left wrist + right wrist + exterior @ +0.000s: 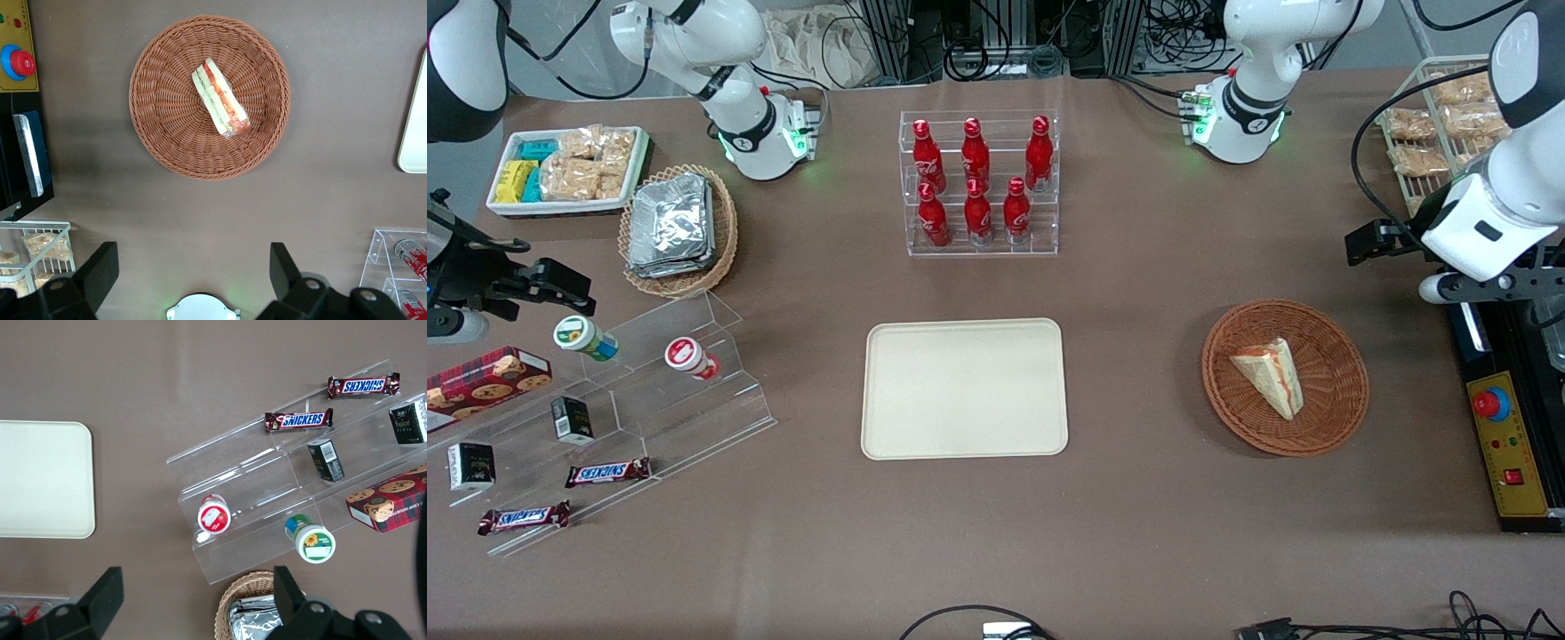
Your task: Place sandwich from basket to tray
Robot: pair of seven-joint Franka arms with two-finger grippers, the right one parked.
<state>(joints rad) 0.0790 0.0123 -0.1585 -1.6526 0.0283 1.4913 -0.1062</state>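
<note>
The sandwich (1270, 375), a pale wedge with red-orange and green filling, lies in the round brown wicker basket (1343, 356). The left wrist view looks straight down on the sandwich (220, 98), which rests near the middle of the basket (167, 120). My gripper (1374, 242) hangs high over the table, farther from the front camera than the basket and toward the working arm's end. The gripper (193, 273) is open, with bare tablecloth between its fingers (100, 267). The cream tray (965, 388) lies flat mid-table with nothing on it; its edge (415, 133) shows in the left wrist view.
A clear rack of red bottles (978, 182) stands farther from the front camera than the tray. A control box with a red button (1503, 444) and a wire basket of snack packets (1440, 124) flank the gripper. An acrylic snack stand (631, 391) sits toward the parked arm's end.
</note>
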